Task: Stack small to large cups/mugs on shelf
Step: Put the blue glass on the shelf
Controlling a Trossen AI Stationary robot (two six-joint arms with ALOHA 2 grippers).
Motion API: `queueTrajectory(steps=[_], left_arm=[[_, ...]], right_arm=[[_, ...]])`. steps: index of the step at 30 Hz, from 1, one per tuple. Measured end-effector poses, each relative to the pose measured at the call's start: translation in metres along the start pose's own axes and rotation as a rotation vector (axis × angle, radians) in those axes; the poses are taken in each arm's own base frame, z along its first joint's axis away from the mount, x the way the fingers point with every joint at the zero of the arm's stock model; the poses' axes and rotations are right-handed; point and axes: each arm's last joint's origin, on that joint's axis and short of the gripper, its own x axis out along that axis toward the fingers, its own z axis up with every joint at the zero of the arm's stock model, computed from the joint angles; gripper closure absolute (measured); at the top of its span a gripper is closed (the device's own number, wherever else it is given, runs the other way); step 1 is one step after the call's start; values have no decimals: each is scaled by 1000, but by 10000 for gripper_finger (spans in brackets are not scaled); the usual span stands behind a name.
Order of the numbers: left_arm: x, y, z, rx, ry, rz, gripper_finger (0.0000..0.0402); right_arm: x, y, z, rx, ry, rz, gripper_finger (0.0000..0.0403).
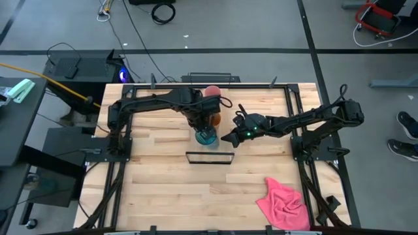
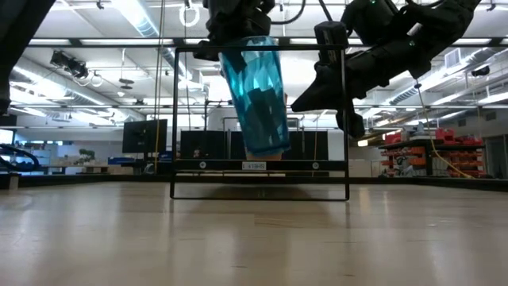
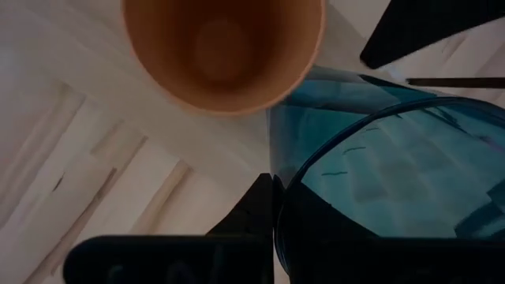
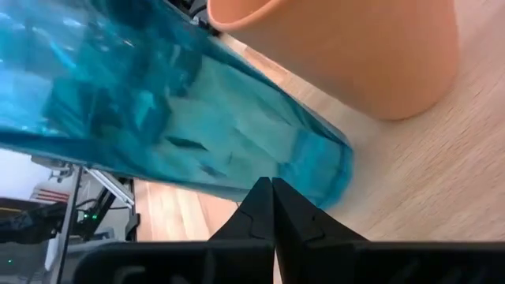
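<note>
**Three tumblers, one clamped at the rim**

Up at the middle of the table (image 1: 163,189), in the left gripper (image 1: 199,121): the teal tumbler (image 1: 206,136). Clamped at the rim, with one dark finger (image 3: 256,209) pressed to the outside of the translucent wall in the left wrist view. Hangs tilted in the low view (image 2: 255,95), mouth uppermost under the gripper (image 2: 234,32), base low. Shows there inside the outline of the shelf (image 2: 259,166) and its thin black frame. The base is clear of the wood.

Just beside it, on the far side: the orange-tan tumbler (image 1: 214,119). Stands upright on light wood, mouth open to the left wrist camera (image 3: 225,47), close against the teal wall (image 3: 394,173).

Farther back, near the table's far edge: the pale pink tumbler (image 1: 213,91), partly under the left arm.

Reaching in from the right side: the right gripper (image 1: 228,139), near the teal tumbler and apart from it. Fingers together, tips meeting (image 4: 272,193) in the right wrist view, nothing between them. Beyond those tips, the slanting teal body (image 4: 158,118) and the orange-tan one (image 4: 363,55) behind it. High beside the teal tumbler in the low view (image 2: 349,119).

From above, the shelf frame (image 1: 209,157) lies on the near side of the teal tumbler, clear of both grippers.

Off at the near right corner: a crumpled pink cloth (image 1: 284,202), well apart from everything else.
</note>
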Motion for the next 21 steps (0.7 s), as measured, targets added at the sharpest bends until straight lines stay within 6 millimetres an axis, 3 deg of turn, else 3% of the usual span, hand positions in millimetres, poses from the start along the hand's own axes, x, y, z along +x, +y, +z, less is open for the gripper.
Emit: queueTrajectory(steps=[6,21], left_arm=[[10,-1,1,4,40,11,389],[12,-2,4,12,19,-2,378]], right_arm=[[0,0,0,34,-5,2,403],[1,1,-3,43,3,-15,403]])
